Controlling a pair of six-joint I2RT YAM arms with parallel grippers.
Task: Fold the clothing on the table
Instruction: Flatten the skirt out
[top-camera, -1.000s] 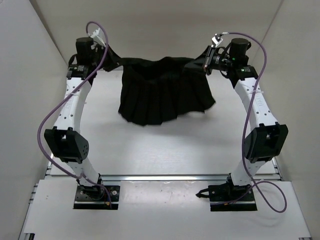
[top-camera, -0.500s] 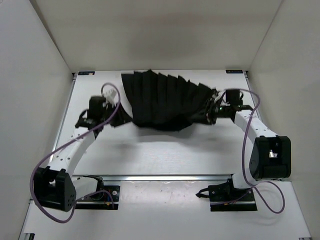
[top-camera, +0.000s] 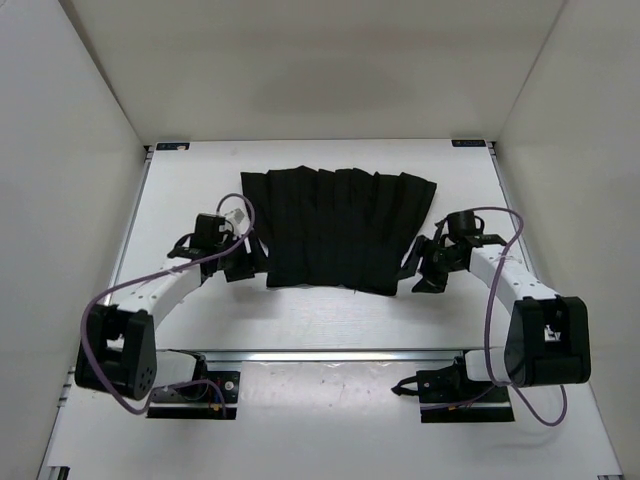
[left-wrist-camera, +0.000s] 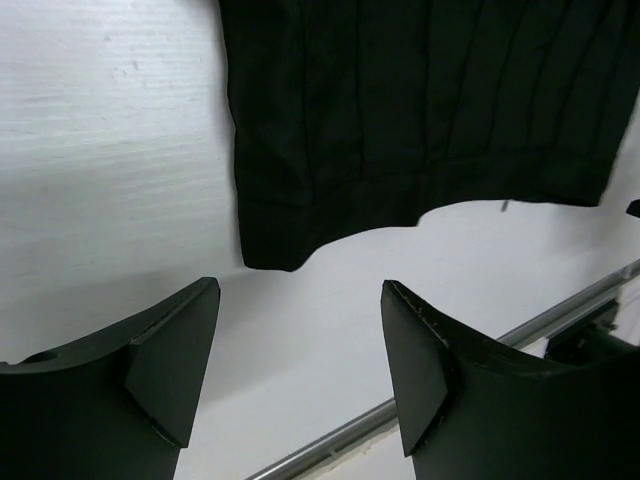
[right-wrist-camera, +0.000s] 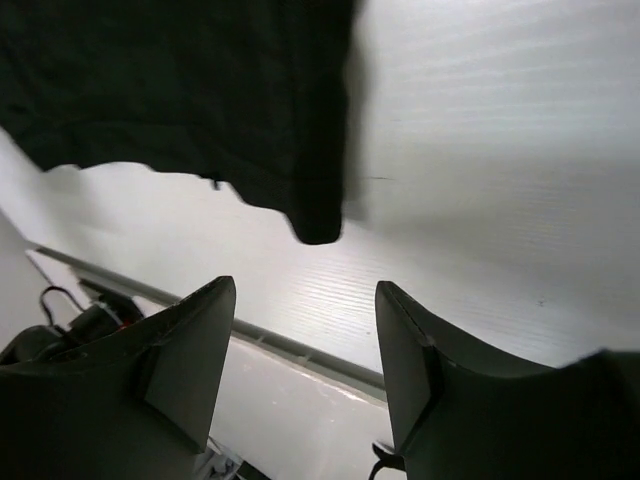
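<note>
The clothing (top-camera: 338, 228) is laid flat and spread on the table (top-camera: 300, 320), toward the far middle, pleats running far-to-near, near hem facing the silver rail (top-camera: 340, 355). No fold is seen in it yet.

Step in hand, as judged: the first grasp for a fold is being set up.
- The near-left hem corner (left-wrist-camera: 268, 255) should be taken by the left gripper (left-wrist-camera: 298, 300) and the near-right corner (right-wrist-camera: 318, 232) by the right gripper (right-wrist-camera: 305, 295).
- Each corner should be pinched at the very edge, all layers together (pleats are likely to splay if only the top layer is caught).
- Both corners should be lifted and carried evenly, so that the hem is kept straight and the cloth is not dragged across the table.

Fingers: on both sides they are spread wide and released. Nothing is held between them, and only bare table is seen in each gap.

Pose:
- Both arms are kept low, elbows folded out at the near outer sides, forearms angled inward.
- The left gripper (top-camera: 243, 262) is placed just beside the near-left corner and the right gripper (top-camera: 420, 270) just beside the near-right one.
- Each is pointed at the cloth and apart from it, not touching.
</note>
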